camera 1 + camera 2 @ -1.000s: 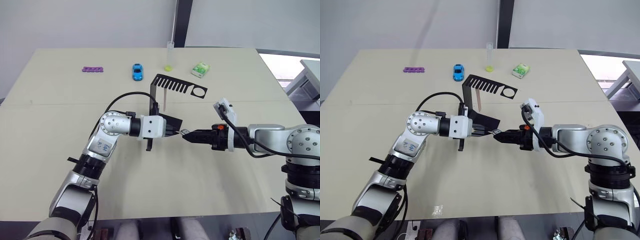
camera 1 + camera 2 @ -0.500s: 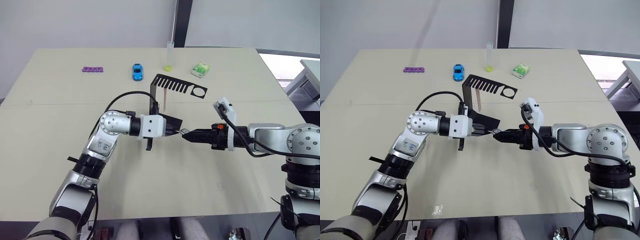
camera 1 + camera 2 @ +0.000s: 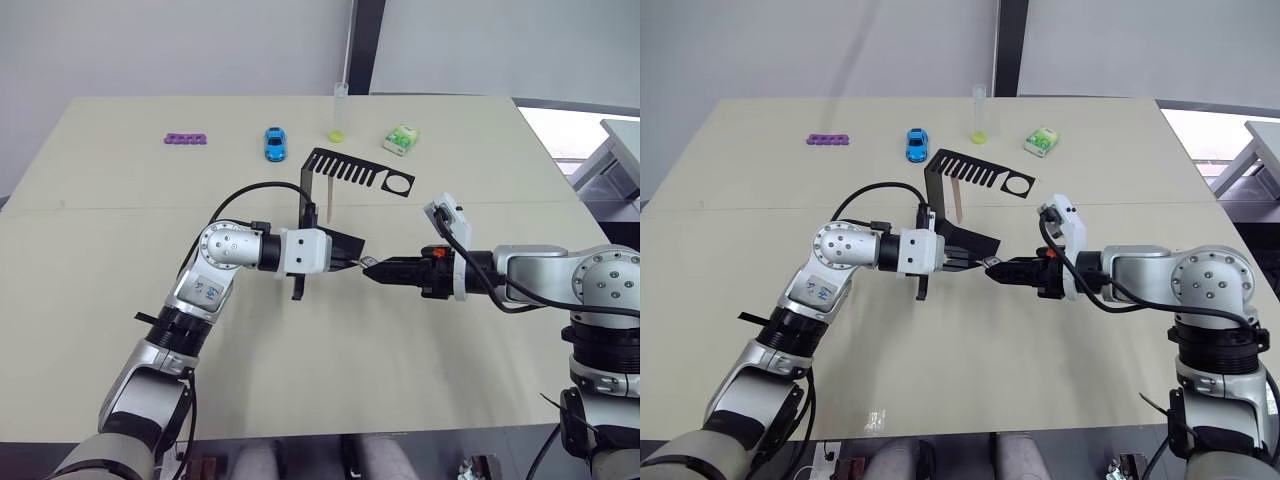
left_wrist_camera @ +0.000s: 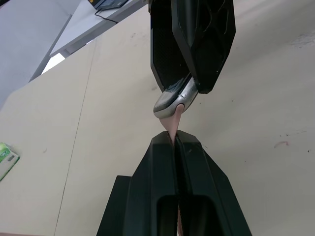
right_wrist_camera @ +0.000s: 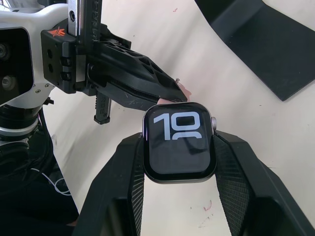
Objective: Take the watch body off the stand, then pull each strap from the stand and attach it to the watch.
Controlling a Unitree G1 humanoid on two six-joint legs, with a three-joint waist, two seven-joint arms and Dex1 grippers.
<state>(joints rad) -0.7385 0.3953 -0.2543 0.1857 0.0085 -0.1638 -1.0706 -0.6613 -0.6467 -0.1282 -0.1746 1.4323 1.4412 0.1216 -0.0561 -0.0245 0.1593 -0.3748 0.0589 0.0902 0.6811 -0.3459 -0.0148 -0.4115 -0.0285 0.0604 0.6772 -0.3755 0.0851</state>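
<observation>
My right gripper (image 5: 179,143) is shut on the watch body (image 5: 180,146), a rounded-square case whose dark screen shows white digits. My left gripper (image 4: 174,138) is shut on a pale pink strap (image 4: 174,125). The strap's free end touches the watch body's silver edge (image 4: 173,102). Both grippers meet above the table, left gripper (image 3: 351,264) against right gripper (image 3: 376,270), just in front of the stand's base. The black stand (image 3: 355,171) rises behind them. Another strap (image 3: 327,197) hangs from its comb-slotted arm.
At the table's far side lie a purple piece (image 3: 185,138), a blue toy car (image 3: 274,143), a clear tube over a yellow-green cap (image 3: 337,118) and a green-and-white box (image 3: 401,139). The table edge runs on the right.
</observation>
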